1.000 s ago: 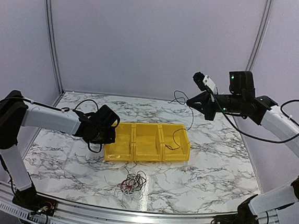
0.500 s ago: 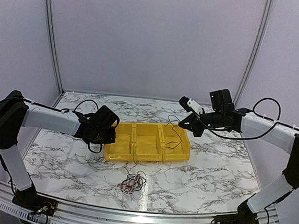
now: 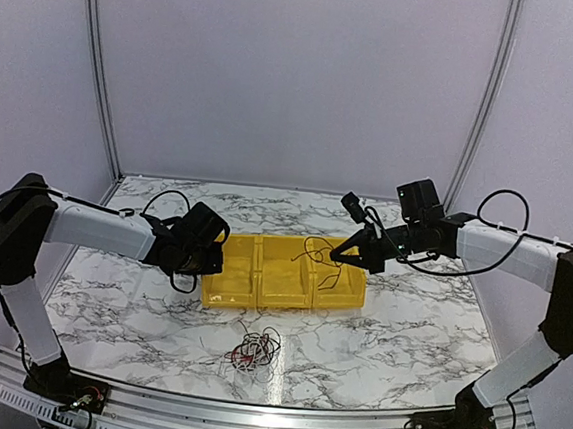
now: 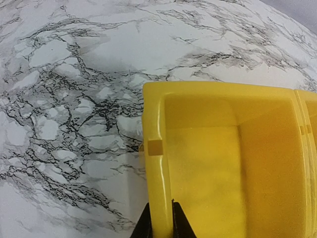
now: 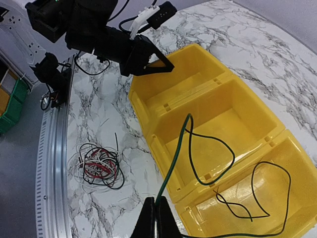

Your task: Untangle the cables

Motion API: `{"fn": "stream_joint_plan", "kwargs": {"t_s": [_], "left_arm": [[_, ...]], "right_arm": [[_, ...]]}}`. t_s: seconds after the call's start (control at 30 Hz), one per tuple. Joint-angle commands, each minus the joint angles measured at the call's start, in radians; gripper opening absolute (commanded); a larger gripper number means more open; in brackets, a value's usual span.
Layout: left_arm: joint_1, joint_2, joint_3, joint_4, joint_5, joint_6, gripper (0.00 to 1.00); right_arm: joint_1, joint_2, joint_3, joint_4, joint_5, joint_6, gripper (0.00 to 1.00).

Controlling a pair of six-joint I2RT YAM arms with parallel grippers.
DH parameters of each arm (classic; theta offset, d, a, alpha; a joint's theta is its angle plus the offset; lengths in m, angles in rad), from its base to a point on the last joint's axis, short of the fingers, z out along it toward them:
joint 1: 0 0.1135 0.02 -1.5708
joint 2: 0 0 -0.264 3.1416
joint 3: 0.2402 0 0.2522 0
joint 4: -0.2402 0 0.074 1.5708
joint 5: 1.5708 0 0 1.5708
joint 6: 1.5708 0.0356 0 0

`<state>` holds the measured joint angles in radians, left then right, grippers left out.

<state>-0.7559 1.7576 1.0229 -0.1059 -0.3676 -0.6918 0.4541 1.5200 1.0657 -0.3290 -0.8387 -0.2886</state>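
A tangle of thin black, red and white cables (image 3: 255, 350) lies on the marble table in front of the yellow bin (image 3: 281, 296); it also shows in the right wrist view (image 5: 96, 164). My right gripper (image 5: 157, 212) is shut on one dark green wire (image 5: 174, 158) that loops over the bin's middle and right compartments. One end of this wire (image 5: 257, 198) hangs into the right compartment. In the top view the right gripper (image 3: 348, 257) hangs over the bin's right end. My left gripper (image 4: 159, 218) is shut on the bin's left wall (image 4: 154, 163), also seen in the top view (image 3: 205, 258).
The bin has three compartments; its left one (image 4: 208, 173) holds nothing. Marble table (image 3: 407, 325) all round. A metal rail (image 3: 269, 414) runs along the near edge. Pale walls stand behind and at the sides.
My right arm has come down and toward the bin, carrying the green wire from high at the back right to just over the bin's right and middle compartments. The left arm has stayed put.
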Motion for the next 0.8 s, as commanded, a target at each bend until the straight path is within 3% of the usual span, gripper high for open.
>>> {"fn": "stream_joint_plan", "kwargs": {"t_s": [0.0,0.27,0.4,0.77], "left_arm": [[0.004,0.042,-0.021,-0.032,0.016,0.012,0.00],[0.004,0.028,-0.033,-0.031,0.015,0.014,0.00],[0.004,0.031,-0.031,-0.033,0.016,0.015,0.00],[0.004,0.045,-0.018,-0.034,0.022,0.019,0.00]], "right_arm": [[-0.010,0.024,0.034,0.044,-0.118,0.072,0.00],[-0.143,0.098,-0.007,0.178,-0.178,0.206,0.00],[-0.178,0.109,-0.016,0.154,-0.036,0.165,0.00],[-0.145,0.139,-0.018,0.085,0.126,0.121,0.00]]}}
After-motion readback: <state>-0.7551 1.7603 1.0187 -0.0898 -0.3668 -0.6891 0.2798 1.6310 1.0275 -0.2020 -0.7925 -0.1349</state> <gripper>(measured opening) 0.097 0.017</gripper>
